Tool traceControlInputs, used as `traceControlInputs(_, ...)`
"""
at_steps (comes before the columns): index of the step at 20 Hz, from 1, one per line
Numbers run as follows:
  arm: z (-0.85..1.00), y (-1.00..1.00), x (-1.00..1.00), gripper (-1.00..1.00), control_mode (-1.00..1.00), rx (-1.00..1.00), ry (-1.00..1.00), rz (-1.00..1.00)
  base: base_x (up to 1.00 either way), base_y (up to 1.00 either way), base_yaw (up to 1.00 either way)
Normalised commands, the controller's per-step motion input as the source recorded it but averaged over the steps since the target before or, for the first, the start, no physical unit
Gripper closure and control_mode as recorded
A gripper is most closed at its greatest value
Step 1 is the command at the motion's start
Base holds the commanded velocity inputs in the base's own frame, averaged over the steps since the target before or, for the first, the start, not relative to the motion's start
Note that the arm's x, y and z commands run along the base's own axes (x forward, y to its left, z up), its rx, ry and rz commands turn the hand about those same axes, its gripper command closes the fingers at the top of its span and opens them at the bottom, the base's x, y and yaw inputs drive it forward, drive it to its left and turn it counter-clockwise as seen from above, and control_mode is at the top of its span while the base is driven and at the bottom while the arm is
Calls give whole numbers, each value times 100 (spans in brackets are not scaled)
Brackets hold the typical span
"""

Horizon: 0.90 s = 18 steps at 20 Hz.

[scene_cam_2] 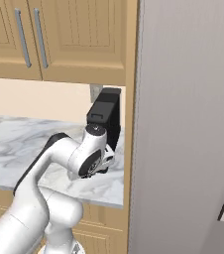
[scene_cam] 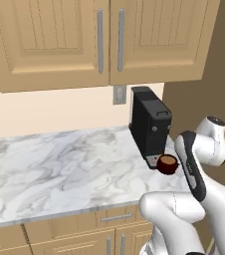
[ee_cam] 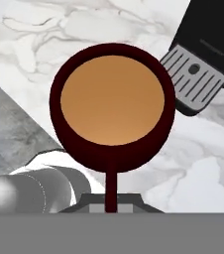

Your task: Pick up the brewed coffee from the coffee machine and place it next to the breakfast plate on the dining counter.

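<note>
The brewed coffee (ee_cam: 113,109), a dark red mug full of light brown liquid, sits just below my hand camera with its handle running down between the fingers of my gripper (ee_cam: 111,203), which is shut on it. From the left base view the mug (scene_cam: 168,163) is beside the foot of the coffee machine (scene_cam: 149,124), a tall black box, and my forearm hides the gripper. The machine's drip tray (ee_cam: 193,77) stands bare. The machine (scene_cam_2: 106,116) also rises behind my hand in the right base view. The breakfast plate and dining counter are out of view.
The marble wall counter (scene_cam: 59,164) stretches left of the machine. Tan upper cabinets (scene_cam: 99,40) hang over it, with a wall outlet (scene_cam: 119,94) behind the machine. A tall grey panel (scene_cam_2: 183,124) and a tan side wall close off the right.
</note>
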Motion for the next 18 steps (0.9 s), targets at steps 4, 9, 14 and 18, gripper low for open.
traceControlInputs(4,99,14,-64,100,-100,-6,0,0,0,0,0)
traceControlInputs(9,97,31,-48,100,-100,-5,-2,0,0,0,0)
traceControlInputs(14,65,22,-8,100,-100,-1,-1,0,0,0,0)
traceControlInputs(18,-1,2,0,100,-100,0,10,0,0,0,0)
